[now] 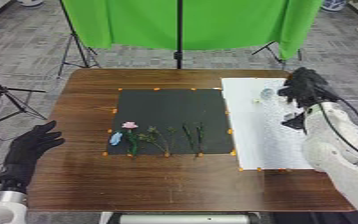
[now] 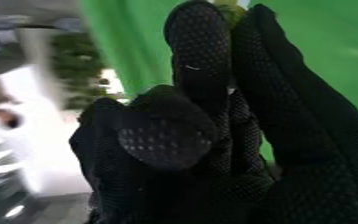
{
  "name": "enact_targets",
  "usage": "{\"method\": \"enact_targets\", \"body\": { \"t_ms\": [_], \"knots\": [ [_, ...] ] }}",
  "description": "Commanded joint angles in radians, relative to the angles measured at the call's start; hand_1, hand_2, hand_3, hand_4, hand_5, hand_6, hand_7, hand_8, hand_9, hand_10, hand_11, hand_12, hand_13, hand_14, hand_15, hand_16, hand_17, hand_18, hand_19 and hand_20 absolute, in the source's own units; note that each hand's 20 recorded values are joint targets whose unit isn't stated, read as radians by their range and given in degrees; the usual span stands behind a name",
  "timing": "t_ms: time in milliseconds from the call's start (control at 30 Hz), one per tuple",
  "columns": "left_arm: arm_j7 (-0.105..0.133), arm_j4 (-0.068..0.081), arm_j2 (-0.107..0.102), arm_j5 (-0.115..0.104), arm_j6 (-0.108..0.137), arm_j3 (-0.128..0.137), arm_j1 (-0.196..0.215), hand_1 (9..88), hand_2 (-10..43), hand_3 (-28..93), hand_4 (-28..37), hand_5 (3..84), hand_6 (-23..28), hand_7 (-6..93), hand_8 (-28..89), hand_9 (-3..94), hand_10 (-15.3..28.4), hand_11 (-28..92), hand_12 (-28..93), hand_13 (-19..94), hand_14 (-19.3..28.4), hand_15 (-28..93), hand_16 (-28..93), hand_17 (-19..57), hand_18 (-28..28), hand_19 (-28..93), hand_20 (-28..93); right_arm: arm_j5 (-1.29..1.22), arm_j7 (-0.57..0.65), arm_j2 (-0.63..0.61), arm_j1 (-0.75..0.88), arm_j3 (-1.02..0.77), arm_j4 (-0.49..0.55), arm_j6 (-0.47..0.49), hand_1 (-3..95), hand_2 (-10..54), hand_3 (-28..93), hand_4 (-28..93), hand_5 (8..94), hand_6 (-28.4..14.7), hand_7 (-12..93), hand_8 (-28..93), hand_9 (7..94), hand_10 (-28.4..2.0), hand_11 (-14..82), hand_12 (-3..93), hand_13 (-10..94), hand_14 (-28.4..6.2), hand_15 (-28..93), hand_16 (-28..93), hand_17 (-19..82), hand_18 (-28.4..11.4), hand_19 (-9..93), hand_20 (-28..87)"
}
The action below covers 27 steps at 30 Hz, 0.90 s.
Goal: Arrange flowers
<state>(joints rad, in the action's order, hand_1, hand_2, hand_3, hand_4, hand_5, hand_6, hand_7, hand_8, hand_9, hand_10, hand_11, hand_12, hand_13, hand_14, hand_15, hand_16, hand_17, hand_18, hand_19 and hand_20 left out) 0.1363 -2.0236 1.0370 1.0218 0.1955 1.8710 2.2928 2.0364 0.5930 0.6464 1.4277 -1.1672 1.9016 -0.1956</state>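
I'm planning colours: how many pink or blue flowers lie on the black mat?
2: the pink flower near the left edge of the black mat, and the blue flower, nearer and left. Small ones may hide.

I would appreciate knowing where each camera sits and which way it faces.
Head view: on the robot's head, looking forward and down at the table, with both arms, left hand and right hand.
Right wrist view: on the right arm's wrist, looking past that hand's black glove toward the green curtain.
Shared: right hand and curtain.
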Motion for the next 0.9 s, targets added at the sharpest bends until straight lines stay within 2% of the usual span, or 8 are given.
{"method": "enact_targets", "body": {
  "t_ms": [33,100,167,200,467,700,867,900],
  "knots": [
    [-0.009,0.002,0.009,0.005,-0.005,-0.003,0.017,22.3,15.6,60,-28.3,43.4,7.8,7.8,-5,44.6,15.4,22,13,39,20.2,28,-2,9.9,14.3,17,20,-0.09,-0.199,0.145,-0.352,0.315,0.063,0.079,58.7,-9.5,59,-15,77.2,-1.9,23,14,89.2,-9.0,20.8,42.5,91,-1.5,59,37,63,-14.2,93,56],
    [-0.01,0.004,0.009,0.006,-0.006,-0.005,0.016,22.3,15.6,60,-28.3,43.4,7.8,7.8,-5,44.6,15.4,22,13,39,20.2,28,-2,9.9,14.3,17,20,-0.09,-0.222,0.207,-0.416,0.389,0.027,0.141,58.8,-9.5,59,-15,77.2,-1.9,23,14,89.3,-9.0,20.8,42.5,91,-1.5,59,37,63,-14.1,93,56],
    [0.001,0.006,0.01,0.005,0.005,-0.014,0.01,22.2,15.6,61,-28.3,43.4,7.8,7.8,-5,44.6,15.4,22,13,39,20.2,28,-2,9.9,14.3,17,20,-0.09,-0.226,0.263,-0.471,0.463,-0.017,0.145,58.6,-9.5,59,-15,77.2,-1.7,23,14,89.2,-8.9,21.0,42.5,91,-1.4,59,37,63,-14.0,93,56],
    [0.004,0.007,0.011,0.003,0.003,-0.015,0.01,22.2,15.6,61,-28.3,43.4,7.8,7.8,-5,44.6,15.3,22,13,39,20.2,28,-2,9.9,14.3,17,20,-0.087,-0.226,0.291,-0.489,0.49,-0.036,0.16,58.6,-9.5,59,-15,77.2,-1.7,24,14,89.2,-8.8,21.1,42.6,91,-1.4,59,37,63,-14.0,93,56],
    [0.001,0.016,0.006,0.005,-0.003,-0.03,-0.008,22.3,15.7,61,-28.3,43.5,7.9,7.8,-5,44.7,15.3,22,13,39,20.1,28,-1,9.8,14.5,17,21,-0.06,-0.257,0.452,-0.55,0.624,-0.167,0.274,57.8,-9.5,60,-15,76.6,-1.0,25,13,87.8,-8.8,27.4,43.4,90,-1.4,59,37,63,-14.0,93,57],
    [0.004,0.029,0.007,0.002,-0.012,-0.037,-0.02,22.3,15.6,61,-28.3,43.5,7.8,7.9,-5,44.7,15.2,22,13,39,20.1,28,-1,9.7,14.5,17,21,-0.04,-0.251,0.508,-0.569,0.694,-0.233,0.306,56.7,-9.5,60,-15,76.4,-0.8,26,13,86.8,-9.2,32.1,41.4,90,-1.8,60,37,62,-14.2,93,58],
    [-0.001,0.027,0.002,0.004,-0.012,-0.044,-0.024,22.2,15.6,61,-28.3,43.4,7.7,7.9,-5,44.7,15.3,22,13,39,20.1,28,-1,9.4,14.8,18,21,-0.024,-0.251,0.526,-0.562,0.712,-0.257,0.315,56.1,-9.5,60,-16,76.0,-0.8,26,12,86.4,-9.4,33.9,40.0,90,-2.0,61,37,62,-14.3,93,58],
    [-0.005,0.031,-0.001,0.005,-0.018,-0.046,-0.032,22.3,15.6,61,-28.3,43.4,7.7,7.9,-5,44.7,15.3,22,13,39,20.1,28,-1,9.2,14.9,18,21,-0.028,-0.245,0.524,-0.564,0.718,-0.261,0.312,56.1,-9.5,60,-16,75.8,-0.8,26,12,86.3,-9.5,34.2,39.9,90,-2.1,61,37,62,-14.3,93,58]
  ]
}}
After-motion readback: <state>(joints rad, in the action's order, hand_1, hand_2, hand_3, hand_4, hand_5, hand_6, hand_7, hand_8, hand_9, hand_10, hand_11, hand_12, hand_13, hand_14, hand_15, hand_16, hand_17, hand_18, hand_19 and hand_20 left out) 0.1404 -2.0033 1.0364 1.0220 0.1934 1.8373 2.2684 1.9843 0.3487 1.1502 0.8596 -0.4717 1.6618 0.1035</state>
